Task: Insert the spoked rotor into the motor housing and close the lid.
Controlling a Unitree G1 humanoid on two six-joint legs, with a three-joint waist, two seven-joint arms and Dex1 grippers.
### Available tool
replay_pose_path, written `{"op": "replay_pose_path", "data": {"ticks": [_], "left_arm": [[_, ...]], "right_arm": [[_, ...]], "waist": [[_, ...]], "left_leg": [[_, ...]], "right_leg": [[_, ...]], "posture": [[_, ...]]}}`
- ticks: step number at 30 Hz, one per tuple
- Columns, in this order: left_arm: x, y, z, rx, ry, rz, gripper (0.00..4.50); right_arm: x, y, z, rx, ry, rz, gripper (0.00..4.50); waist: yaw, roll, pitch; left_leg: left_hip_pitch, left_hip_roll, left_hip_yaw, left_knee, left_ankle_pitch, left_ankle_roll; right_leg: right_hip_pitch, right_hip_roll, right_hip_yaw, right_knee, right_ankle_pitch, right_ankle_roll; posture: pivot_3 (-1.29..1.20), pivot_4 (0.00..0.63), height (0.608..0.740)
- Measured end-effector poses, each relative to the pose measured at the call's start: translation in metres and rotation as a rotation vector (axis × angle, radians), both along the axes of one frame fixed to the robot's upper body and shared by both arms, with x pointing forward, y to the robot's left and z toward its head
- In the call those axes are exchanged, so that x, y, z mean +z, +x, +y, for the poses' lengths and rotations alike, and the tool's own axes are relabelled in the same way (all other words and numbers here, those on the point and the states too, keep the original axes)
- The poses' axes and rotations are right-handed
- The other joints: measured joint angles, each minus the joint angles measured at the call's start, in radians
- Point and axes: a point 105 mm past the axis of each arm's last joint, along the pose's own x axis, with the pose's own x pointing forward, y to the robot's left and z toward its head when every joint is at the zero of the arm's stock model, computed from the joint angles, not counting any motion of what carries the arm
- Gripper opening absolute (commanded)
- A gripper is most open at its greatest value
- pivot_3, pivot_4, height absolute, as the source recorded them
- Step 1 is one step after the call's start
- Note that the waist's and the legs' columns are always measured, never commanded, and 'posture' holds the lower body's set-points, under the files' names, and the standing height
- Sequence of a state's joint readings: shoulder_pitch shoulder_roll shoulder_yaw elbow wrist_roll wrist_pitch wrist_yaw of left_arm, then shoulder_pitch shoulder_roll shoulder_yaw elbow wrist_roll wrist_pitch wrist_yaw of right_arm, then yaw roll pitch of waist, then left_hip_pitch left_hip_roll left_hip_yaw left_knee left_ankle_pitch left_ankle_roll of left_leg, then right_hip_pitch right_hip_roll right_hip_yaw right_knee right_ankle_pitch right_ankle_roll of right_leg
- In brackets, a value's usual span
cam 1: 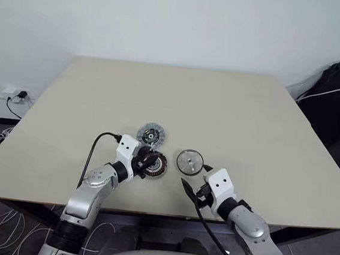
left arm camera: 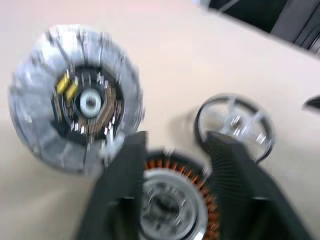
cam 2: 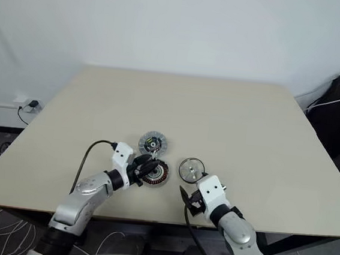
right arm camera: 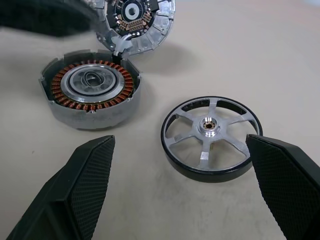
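Plainly beige table (cam 1: 232, 109), white wall (cam 1: 168, 19); left fingers (left arm camera: 122, 190) straddling motor housing (right arm camera: 90, 92), right fingers (right arm camera: 90, 165) spread wide.

rotor (right arm camera: 211, 138) flat, housing (right arm camera: 91, 93), lid (right arm camera: 134, 21) adjacent

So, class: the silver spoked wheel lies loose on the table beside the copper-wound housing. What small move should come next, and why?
Probably the right gripper should ease forward and close on the dark-rimmed silver spoked rotor. Its jaws stand wide open, the rotor lies flat on the beige table just ahead of them, and the round copper-wound motor housing beside it sits open and rotorless.
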State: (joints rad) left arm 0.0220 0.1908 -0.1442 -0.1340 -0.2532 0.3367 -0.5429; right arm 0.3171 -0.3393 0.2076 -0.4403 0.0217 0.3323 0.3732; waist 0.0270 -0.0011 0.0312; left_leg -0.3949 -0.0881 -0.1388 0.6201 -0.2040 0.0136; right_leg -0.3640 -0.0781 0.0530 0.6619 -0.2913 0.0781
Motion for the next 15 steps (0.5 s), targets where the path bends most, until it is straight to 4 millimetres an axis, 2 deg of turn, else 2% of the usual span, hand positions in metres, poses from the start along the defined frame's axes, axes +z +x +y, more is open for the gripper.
{"op": "replay_pose_path", "data": {"ticks": [3, 4, 6, 10, 13, 15], "left_arm": [[0.005, -0.008, 0.002, 0.004, -0.035, -0.009, 0.04], [0.006, -0.01, 0.003, 0.007, -0.04, -0.01, 0.04], [0.007, -0.014, 0.011, 0.032, -0.045, -0.014, 0.0], [0.007, -0.019, 0.035, 0.12, -0.034, -0.045, 0.0], [0.005, -0.025, 0.053, 0.179, 0.023, -0.101, 0.0], [0.002, -0.031, 0.058, 0.187, 0.063, -0.122, 0.0]], "right_arm": [[0.004, 0.003, 0.004, 0.002, 0.033, -0.006, 4.5], [0.005, 0.005, 0.006, 0.004, 0.042, -0.008, 4.5], [0.005, 0.008, 0.008, 0.0, 0.051, 0.004, 4.11], [0.007, 0.016, 0.015, 0.021, 0.044, 0.018, 2.89], [0.007, 0.021, 0.03, 0.082, 0.04, 0.041, 1.95], [0.005, 0.022, 0.038, 0.121, 0.032, 0.056, 1.27]], "waist": [[-0.003, 0.0, 0.0], [-0.003, 0.0, 0.0], [-0.005, 0.0, 0.0], [-0.007, 0.0, 0.001], [-0.008, 0.0, 0.001], [-0.007, 0.0, 0.001]], "left_leg": [[0.0, 0.0, 0.0, 0.0, 0.0, 0.0], [0.0, 0.0, 0.0, 0.0, 0.0, 0.0], [0.0, 0.0, 0.0, 0.0, 0.0, 0.0], [0.0, 0.0, 0.0, 0.0, 0.0, 0.0], [0.0, 0.0, 0.001, -0.001, 0.0, 0.0], [0.0, 0.0, 0.001, -0.001, 0.0, 0.0]], "right_leg": [[0.0, 0.0, 0.0, 0.0, 0.0, 0.0], [0.0, 0.0, 0.0, 0.0, 0.0, 0.0], [0.0, 0.0, 0.0, 0.0, 0.0, 0.0], [0.0, 0.0, 0.001, 0.0, 0.0, 0.0], [-0.001, 0.0, 0.001, 0.0, 0.0, 0.0], [-0.001, 0.0, 0.001, -0.001, 0.0, 0.0]], "posture": [[0.0, 0.0, 0.74], [0.0, 0.0, 0.74], [0.0, 0.0, 0.74], [0.0, 0.0, 0.74], [0.0, 0.0, 0.74], [0.0, 0.0, 0.74]]}}
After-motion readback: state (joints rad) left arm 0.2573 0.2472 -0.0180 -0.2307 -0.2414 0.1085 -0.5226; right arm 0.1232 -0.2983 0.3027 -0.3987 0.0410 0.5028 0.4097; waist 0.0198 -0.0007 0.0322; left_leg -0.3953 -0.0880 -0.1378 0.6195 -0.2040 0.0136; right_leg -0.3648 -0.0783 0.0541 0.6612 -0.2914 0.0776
